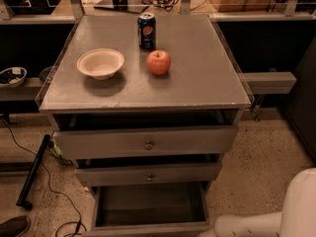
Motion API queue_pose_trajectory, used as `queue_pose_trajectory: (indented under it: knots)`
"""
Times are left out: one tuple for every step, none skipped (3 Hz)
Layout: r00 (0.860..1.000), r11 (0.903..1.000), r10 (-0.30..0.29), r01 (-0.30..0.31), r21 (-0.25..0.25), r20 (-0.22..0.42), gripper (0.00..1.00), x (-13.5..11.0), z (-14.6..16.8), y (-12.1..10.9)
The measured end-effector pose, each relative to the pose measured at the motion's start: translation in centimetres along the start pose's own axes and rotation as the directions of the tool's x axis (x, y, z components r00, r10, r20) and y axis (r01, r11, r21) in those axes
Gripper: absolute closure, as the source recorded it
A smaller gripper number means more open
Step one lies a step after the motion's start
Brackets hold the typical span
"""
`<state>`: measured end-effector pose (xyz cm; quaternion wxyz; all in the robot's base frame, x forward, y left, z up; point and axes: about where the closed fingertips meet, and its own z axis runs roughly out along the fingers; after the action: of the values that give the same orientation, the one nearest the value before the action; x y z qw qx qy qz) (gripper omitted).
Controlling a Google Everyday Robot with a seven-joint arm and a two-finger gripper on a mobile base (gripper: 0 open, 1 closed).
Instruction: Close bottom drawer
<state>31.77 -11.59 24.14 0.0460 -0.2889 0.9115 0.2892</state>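
The bottom drawer (148, 204) of the grey cabinet stands pulled far out, its deep plain box open and empty. Its front panel (148, 229) runs along the frame's lower edge and its knob is out of view. The mid drawer (148, 175) and the top drawer (146, 142) above it stick out a little. My white arm (247, 224) reaches in from the bottom right and ends next to the bottom drawer's right front corner. The gripper itself is below the frame, out of view.
On the cabinet top (207, 78) stand a beige bowl (100, 62), a red apple (158, 62) and a Pepsi can (146, 30). A black pole (32, 174) and cables lie on the floor at left. A shoe (14, 226) is at bottom left, and shelves stand on both sides.
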Motion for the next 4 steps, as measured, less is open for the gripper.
queue_pose_trajectory:
  knots:
    - [0.996,0.9957,0.092,-0.092,-0.012,-0.018,1.00,2.1,2.8,-2.5]
    - [0.996,0.9957,0.092,-0.092,-0.012,-0.018,1.00,2.1,2.8,-2.5]
    - [0.995,0.9944,0.105,-0.105,-0.012,0.004,1.00,1.1,4.2,-2.9]
    - [0.995,0.9963,0.086,-0.086,-0.001,0.057,1.00,-1.8,5.0,-3.5]
